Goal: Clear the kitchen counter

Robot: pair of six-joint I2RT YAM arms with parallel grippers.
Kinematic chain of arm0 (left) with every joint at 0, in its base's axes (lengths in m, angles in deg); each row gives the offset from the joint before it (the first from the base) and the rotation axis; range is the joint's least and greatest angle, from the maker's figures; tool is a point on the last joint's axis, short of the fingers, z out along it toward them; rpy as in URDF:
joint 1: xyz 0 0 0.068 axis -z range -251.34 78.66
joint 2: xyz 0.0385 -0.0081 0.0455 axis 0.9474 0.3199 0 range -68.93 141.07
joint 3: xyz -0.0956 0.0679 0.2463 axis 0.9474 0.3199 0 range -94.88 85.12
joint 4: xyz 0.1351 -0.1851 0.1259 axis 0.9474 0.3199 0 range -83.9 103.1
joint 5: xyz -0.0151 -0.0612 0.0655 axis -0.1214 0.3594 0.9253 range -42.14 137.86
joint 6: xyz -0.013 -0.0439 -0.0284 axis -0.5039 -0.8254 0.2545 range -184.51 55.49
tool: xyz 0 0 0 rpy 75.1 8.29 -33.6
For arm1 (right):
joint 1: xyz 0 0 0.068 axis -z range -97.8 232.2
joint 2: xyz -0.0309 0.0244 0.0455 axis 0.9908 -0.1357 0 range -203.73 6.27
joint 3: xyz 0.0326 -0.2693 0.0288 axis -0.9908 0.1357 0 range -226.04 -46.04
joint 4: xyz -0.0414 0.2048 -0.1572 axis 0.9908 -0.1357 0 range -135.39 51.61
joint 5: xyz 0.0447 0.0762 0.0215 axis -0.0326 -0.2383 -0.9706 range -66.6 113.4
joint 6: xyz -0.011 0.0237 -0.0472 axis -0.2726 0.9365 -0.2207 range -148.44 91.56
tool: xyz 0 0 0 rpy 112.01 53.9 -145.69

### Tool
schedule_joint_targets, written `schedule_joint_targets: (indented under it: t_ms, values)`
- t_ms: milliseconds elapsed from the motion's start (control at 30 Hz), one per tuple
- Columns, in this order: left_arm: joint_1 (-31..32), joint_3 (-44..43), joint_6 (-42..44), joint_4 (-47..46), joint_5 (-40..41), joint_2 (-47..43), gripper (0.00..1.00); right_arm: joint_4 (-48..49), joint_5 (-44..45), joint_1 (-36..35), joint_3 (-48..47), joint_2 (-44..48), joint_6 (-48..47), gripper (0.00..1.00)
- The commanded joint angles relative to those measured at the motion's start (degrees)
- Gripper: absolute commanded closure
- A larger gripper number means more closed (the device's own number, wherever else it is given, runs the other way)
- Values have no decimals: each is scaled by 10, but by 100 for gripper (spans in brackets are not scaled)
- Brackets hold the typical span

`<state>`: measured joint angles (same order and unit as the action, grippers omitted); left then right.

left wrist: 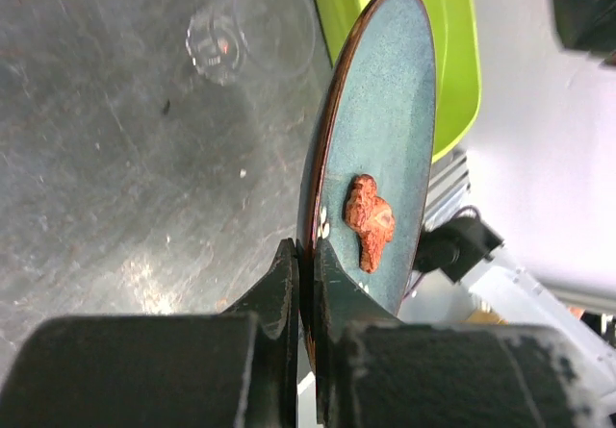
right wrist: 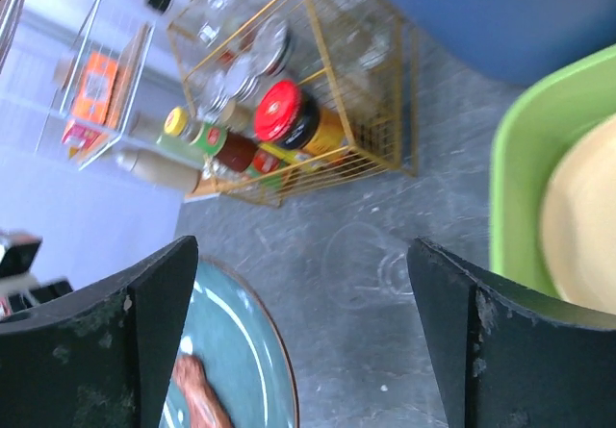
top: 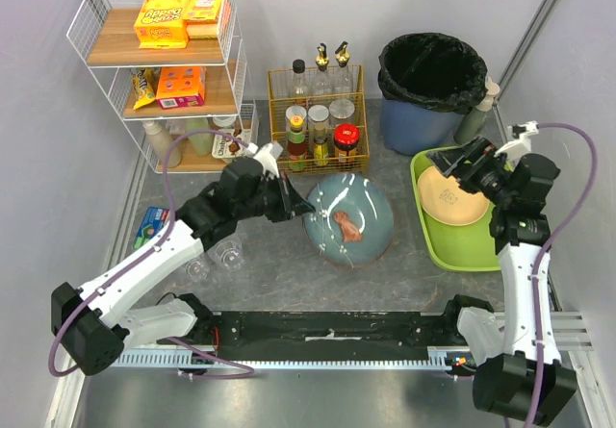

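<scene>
Across the middle of the desk (top: 274,276), the left arm reaches from its base towards the centre, its wrist rolled on its side; the left hand (top: 289,200) is clenched on the near rim of a blue plate (top: 371,207), one finger on each face of the rim, as the left wrist view shows closely; a scrap of reddish food (top: 346,224) lies on the plate; the plate is raised off the desk. Meanwhile the right arm stands folded upright at the right side, and the right hand (top: 460,168) hangs released, fingers spread wide with nothing between them, above the far end of a green tray (top: 467,247); the tray holds a cream plate (top: 452,199). Behind the blue plate a gold wire basket (top: 318,125) holds bottles and jars; a blue bin (top: 433,120) with a black liner stands beside it; a white wire rack (top: 159,72) carries boxes; clear glasses (top: 228,253) sit on the desk beside the left arm.
</scene>
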<state>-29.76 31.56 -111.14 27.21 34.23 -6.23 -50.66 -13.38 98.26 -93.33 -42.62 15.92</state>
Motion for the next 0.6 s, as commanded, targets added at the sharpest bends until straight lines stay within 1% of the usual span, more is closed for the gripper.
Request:
schedule_joint_targets:
  t_ms: [0, 100, 133, 167, 333, 400, 467, 567]
  values:
    - [-40, -87, -40, -63, -33, 1, 98, 114, -38, -75, 15, -30, 28, 3]
    - [-65, -115, -61, -71, -40, 15, 98, 117, -30, -146, 14, -62, 15, 3]
    - [-71, -121, -67, -77, -40, 18, 98, 117, -20, -158, 14, -67, 13, 2]
    - [-77, -125, -73, -82, -39, 20, 98, 138, -12, -190, 16, -71, 13, 2]
    - [-94, -153, -89, -98, -39, 28, 98, 190, 3, -260, 25, -93, 34, 3]
    - [-96, -158, -93, -104, -40, 29, 98, 197, 9, -284, 25, -108, 39, 4]
    - [-98, -163, -95, -105, -40, 28, 98, 200, 21, -306, 26, -119, 42, 7]
    - [-98, -164, -97, -107, -40, 24, 98, 222, 28, -325, 34, -126, 60, 16]
